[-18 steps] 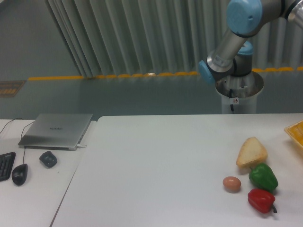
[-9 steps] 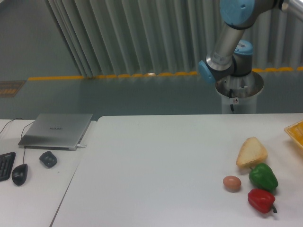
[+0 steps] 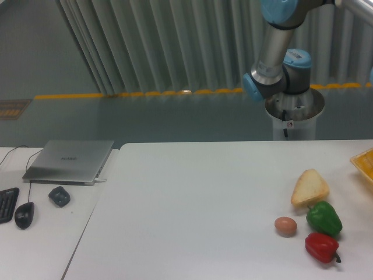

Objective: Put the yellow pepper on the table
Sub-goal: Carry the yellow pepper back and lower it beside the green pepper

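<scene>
The yellow pepper is out of view. The white table [image 3: 192, 198] fills the lower right of the camera view. Only the arm's lower links [image 3: 274, 52] and its grey base [image 3: 294, 114] show behind the table's far edge; the arm runs out of the top right of the frame. The gripper is not in view.
A pale bread wedge [image 3: 309, 187], a green pepper [image 3: 324, 217], a red pepper [image 3: 321, 247] and a brown egg [image 3: 285, 226] lie near the table's right front. An orange-yellow tray's corner [image 3: 364, 163] shows at the right edge. A separate desk at left bears a laptop [image 3: 70, 160] and mouse [image 3: 24, 214].
The arm's upper link has swung more upright and its elbow joint has moved up and to the left, partly out of the frame's top. The things on the table have not moved.
</scene>
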You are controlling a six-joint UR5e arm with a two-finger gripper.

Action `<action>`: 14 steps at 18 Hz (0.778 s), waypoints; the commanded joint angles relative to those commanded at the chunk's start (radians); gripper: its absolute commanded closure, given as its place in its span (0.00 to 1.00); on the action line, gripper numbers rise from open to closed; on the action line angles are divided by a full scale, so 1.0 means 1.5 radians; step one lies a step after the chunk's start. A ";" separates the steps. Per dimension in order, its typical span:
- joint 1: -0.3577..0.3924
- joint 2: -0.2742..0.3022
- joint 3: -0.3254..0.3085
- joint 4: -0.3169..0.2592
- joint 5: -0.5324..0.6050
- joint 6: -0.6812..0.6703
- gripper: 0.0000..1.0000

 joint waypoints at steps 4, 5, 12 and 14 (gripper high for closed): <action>-0.017 -0.004 -0.020 0.018 0.013 -0.001 0.35; -0.021 -0.006 -0.022 0.017 0.030 0.003 0.35; -0.061 -0.036 -0.043 0.018 0.117 -0.007 0.34; -0.061 -0.037 -0.052 0.019 0.115 -0.010 0.34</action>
